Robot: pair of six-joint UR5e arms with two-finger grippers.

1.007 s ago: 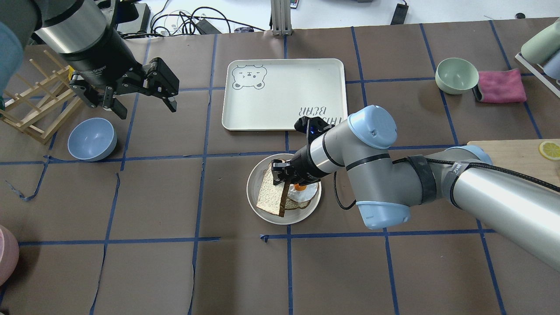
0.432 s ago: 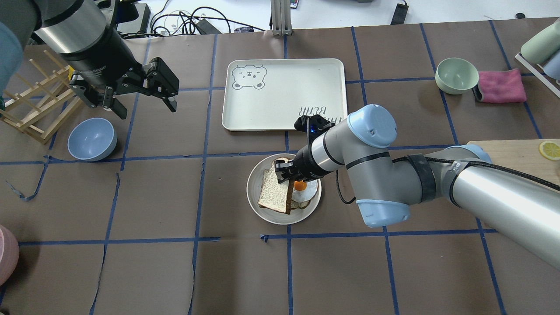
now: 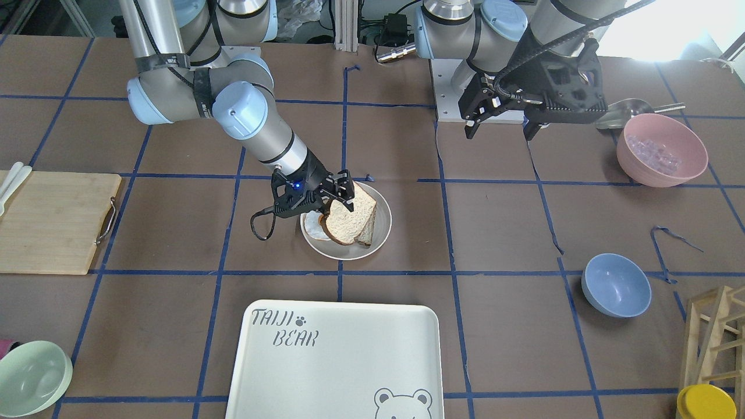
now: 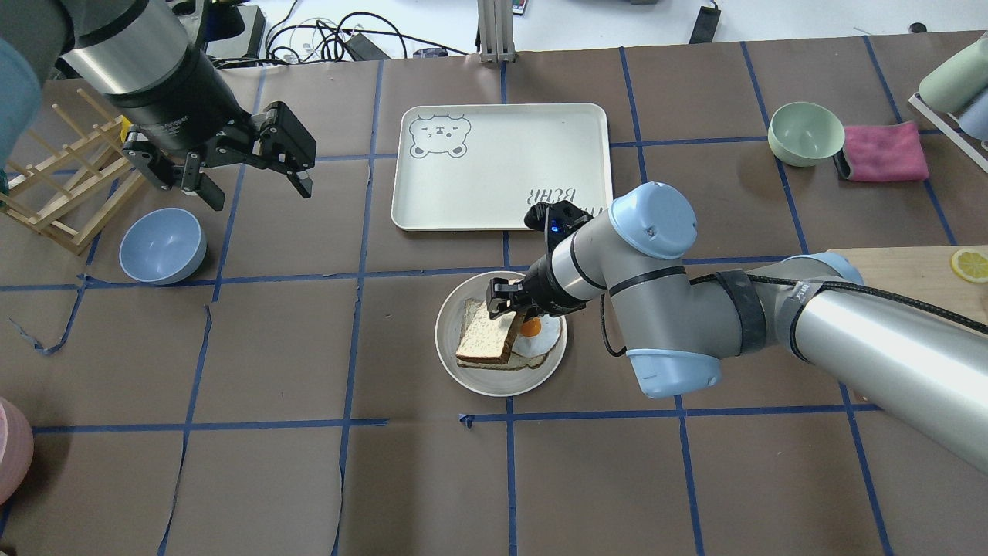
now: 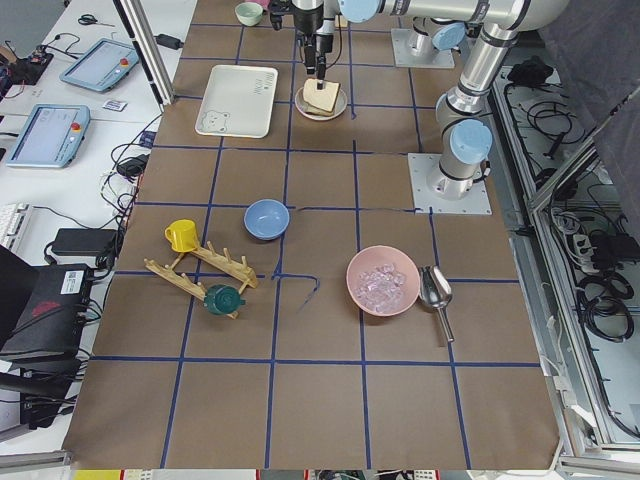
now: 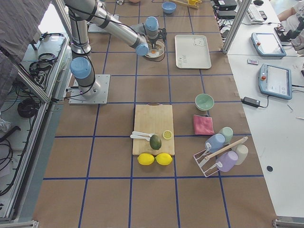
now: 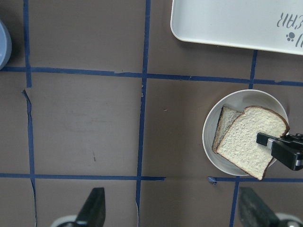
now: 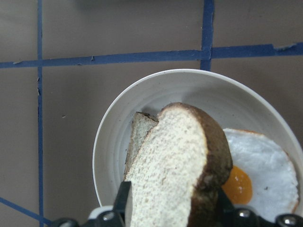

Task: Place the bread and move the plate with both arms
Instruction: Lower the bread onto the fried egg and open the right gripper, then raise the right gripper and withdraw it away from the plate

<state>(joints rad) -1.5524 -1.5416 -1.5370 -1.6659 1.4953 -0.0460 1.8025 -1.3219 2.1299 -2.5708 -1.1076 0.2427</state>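
Brown paper gridded with blue tape covers the bench [image 4: 270,347], and we sweep the overhead view from its left edge. First a pink bowl [image 4: 11,448], almost wholly cut off by the frame. Next a wooden rack [image 4: 62,193], also clipped, with a blue bowl [image 4: 162,245] just beside it. Over them hangs the left end effector [image 4: 258,195], fingers spread wide with nothing between them, well apart from the plate.

Centre now: the tray [image 4: 494,139] lies flat, its lettering partly hidden behind the right arm [image 4: 695,309]. On the robot's side of the tray sits the plate [image 4: 448,340]. The right end effector [image 4: 509,307] is over it, letting go of the bread [image 4: 482,340] near one end. That slice is tilted over the plate and covers most of a second slice [image 7: 225,130] lying underneath. Whether its low edge touches the lower slice, I can't tell. A fried egg [image 4: 538,340] shares the plate, part of it hidden under the black fingers.

Far right: a green bowl [image 4: 805,133] just beside a pink cloth [image 4: 884,150]. Nearer the robot, a cutting board [image 4: 903,270] is cut by the arm and the frame, a lemon slice [image 4: 969,264] on it.
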